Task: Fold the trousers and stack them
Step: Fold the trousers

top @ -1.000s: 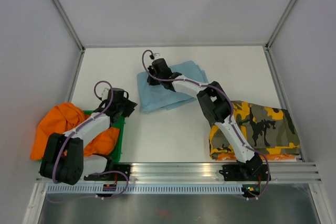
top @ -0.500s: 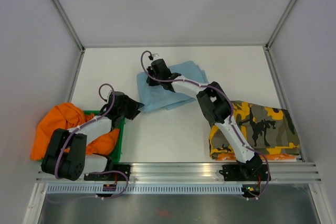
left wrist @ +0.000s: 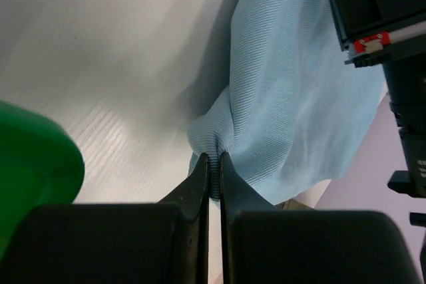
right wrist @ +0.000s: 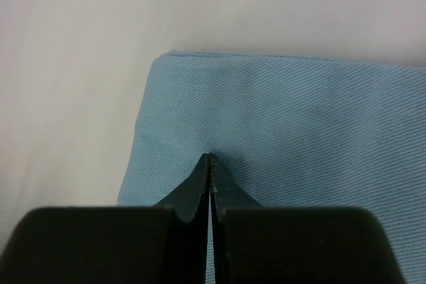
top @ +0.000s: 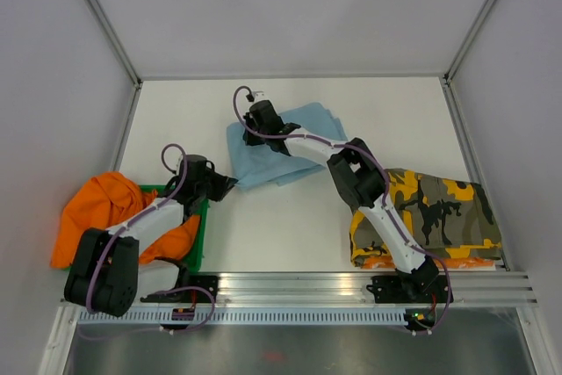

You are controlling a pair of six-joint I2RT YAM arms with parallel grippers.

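Top external view, from the near edge: a folded pair of camouflage trousers (top: 439, 212) lies at the near right of the table (top: 281, 234), beside the base of the right arm. A strip of orange shows along its near edge; I cannot tell if this is a lining or another garment under it. At the near left, orange trousers (top: 92, 208) hang crumpled over a green basket (top: 204, 221), not yet folded.

A little farther, the left gripper (top: 226, 185) is at the near left corner of the light blue trousers (top: 294, 142). In the left wrist view its jaws are pressed together, with a small bunch of the blue cloth pinched between them and raised a little from the table.

Farther still, the right gripper (top: 255, 126) is on the far left part of the same blue trousers. In the right wrist view its jaws are closed, the tips meeting on the cloth near its edge, where a small pleat is caught.

My judgement is that the task is about in its middle. One pair seems finished, the blue pair is flat and partly folded with both grippers holding its left side for the next fold, and the orange pair remains, then the stacking.
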